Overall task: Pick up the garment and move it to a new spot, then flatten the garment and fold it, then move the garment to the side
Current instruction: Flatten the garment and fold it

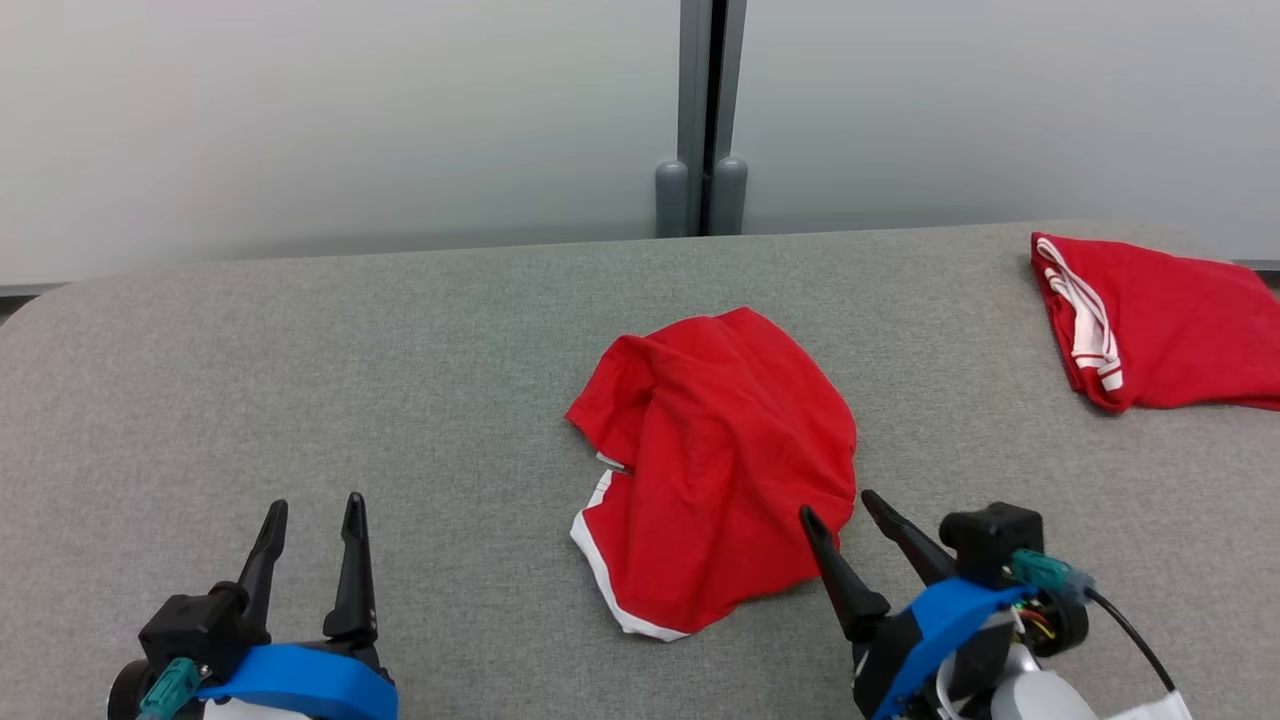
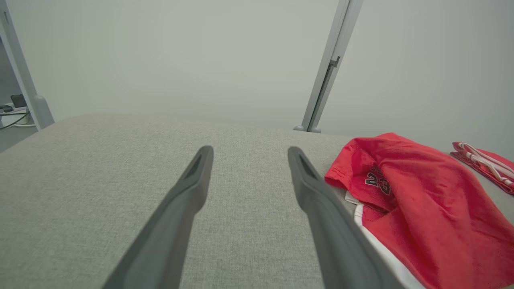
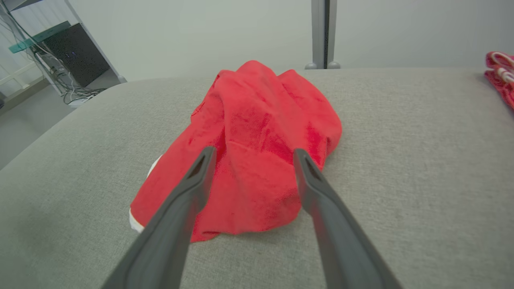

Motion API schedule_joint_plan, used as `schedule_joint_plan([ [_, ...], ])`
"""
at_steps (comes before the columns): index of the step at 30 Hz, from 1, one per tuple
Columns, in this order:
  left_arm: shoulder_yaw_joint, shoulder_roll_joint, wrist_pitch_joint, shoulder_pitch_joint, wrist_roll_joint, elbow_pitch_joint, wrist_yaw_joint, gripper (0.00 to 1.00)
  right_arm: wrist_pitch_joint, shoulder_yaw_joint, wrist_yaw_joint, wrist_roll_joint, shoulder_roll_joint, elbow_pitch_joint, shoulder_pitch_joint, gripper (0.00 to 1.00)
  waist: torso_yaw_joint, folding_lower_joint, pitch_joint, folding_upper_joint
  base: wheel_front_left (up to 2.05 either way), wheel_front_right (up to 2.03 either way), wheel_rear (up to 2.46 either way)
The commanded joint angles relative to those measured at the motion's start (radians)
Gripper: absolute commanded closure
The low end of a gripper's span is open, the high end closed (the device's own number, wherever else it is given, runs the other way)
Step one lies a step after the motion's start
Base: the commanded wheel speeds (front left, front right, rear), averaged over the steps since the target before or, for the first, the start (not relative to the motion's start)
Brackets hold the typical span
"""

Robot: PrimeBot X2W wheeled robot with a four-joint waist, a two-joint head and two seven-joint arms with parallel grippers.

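A crumpled red garment (image 1: 715, 465) with white trim lies in a heap in the middle of the grey table (image 1: 300, 400). In the left wrist view the garment (image 2: 421, 208) shows a printed number on a fold. My right gripper (image 1: 838, 503) is open just above the heap's near right edge, its fingers pointing at the cloth; in the right wrist view the garment (image 3: 257, 148) lies between and beyond the open fingers (image 3: 188, 200). My left gripper (image 1: 313, 508) stands open over bare table at the lower left, well clear of the garment.
A second red garment (image 1: 1165, 320) with white stripes lies folded at the table's far right edge. A grey post (image 1: 710, 120) stands behind the table against a pale wall. Bare table stretches across the left half.
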Motion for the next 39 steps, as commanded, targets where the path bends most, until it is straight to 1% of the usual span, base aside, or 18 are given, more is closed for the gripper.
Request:
schedule_joint_plan([
  [1,-0.003,0.001,0.000,-0.019,0.003,-0.005,0.000,0.00,0.003,0.007,0.000,-0.005,-0.003,0.011,-0.024,0.00,0.012,-0.0001,0.013,-0.0001,0.00,0.00,0.00],
  [4,-0.010,-0.002,0.001,-0.035,0.007,-0.009,-0.003,0.00,0.014,0.046,0.000,0.020,-0.003,0.093,-0.100,0.00,0.030,-0.0001,0.034,-0.0001,0.00,0.00,0.00],
  [7,-0.019,-0.004,0.003,-0.055,0.010,-0.008,-0.007,0.00,0.029,0.064,0.000,-0.001,-0.003,0.184,-0.173,0.00,0.051,-0.0001,0.055,-0.0001,0.00,0.00,0.00],
  [12,-0.031,-0.006,0.001,-0.082,0.011,0.001,-0.016,0.00,0.049,0.060,0.000,-0.095,-0.003,0.318,-0.264,0.00,0.077,-0.0001,0.081,-0.0001,0.00,0.00,0.00],
  [16,-0.037,-0.012,-0.007,-0.097,0.013,0.006,-0.018,0.00,0.058,0.055,0.000,-0.163,-0.003,0.392,-0.301,0.00,0.091,-0.0001,0.092,-0.0001,0.00,0.00,0.00],
  [19,-0.041,-0.016,-0.011,-0.108,0.012,0.011,-0.022,0.00,0.056,0.061,0.000,-0.156,-0.003,0.426,-0.315,0.00,0.098,-0.0001,0.099,-0.0001,0.00,0.00,0.00],
  [20,-0.042,-0.017,-0.011,-0.110,0.012,0.014,-0.023,0.00,0.057,0.059,0.000,-0.156,-0.003,0.436,-0.320,0.03,0.099,-0.0001,0.100,-0.0001,0.00,0.00,0.00],
  [21,-0.043,-0.018,-0.012,-0.112,0.012,0.017,-0.024,0.00,0.052,0.057,0.000,-0.152,-0.003,0.442,-0.324,0.89,0.100,-0.0001,0.101,-0.0001,0.00,0.00,0.00],
  [22,-0.043,-0.018,-0.014,-0.113,0.010,0.019,-0.025,0.00,0.049,0.055,0.000,-0.150,-0.003,0.448,-0.326,1.00,0.100,-0.0001,0.101,-0.0001,0.00,0.00,0.00],
  [25,-0.045,-0.017,-0.018,-0.112,0.007,0.028,-0.027,0.00,0.027,0.055,0.000,-0.128,-0.003,0.445,-0.327,1.00,0.099,-0.0001,0.093,-0.0001,0.00,0.00,0.00],
  [28,-0.047,-0.016,-0.019,-0.107,0.004,0.035,-0.030,0.00,0.005,0.068,0.000,-0.073,-0.003,0.418,-0.324,1.00,0.097,-0.0001,0.080,-0.0001,0.00,0.00,0.00],
  [34,-0.047,-0.010,-0.022,-0.092,0.002,0.039,-0.030,0.00,-0.033,0.143,0.000,0.156,-0.003,0.304,-0.318,1.00,0.089,-0.0001,0.051,-0.0001,0.00,0.00,0.00],
  [39,-0.044,-0.002,-0.024,-0.082,-0.001,0.031,-0.022,0.00,-0.090,0.228,0.000,0.294,-0.003,0.184,-0.389,1.00,0.078,-0.0001,0.036,-0.0001,0.00,0.00,0.00],
])
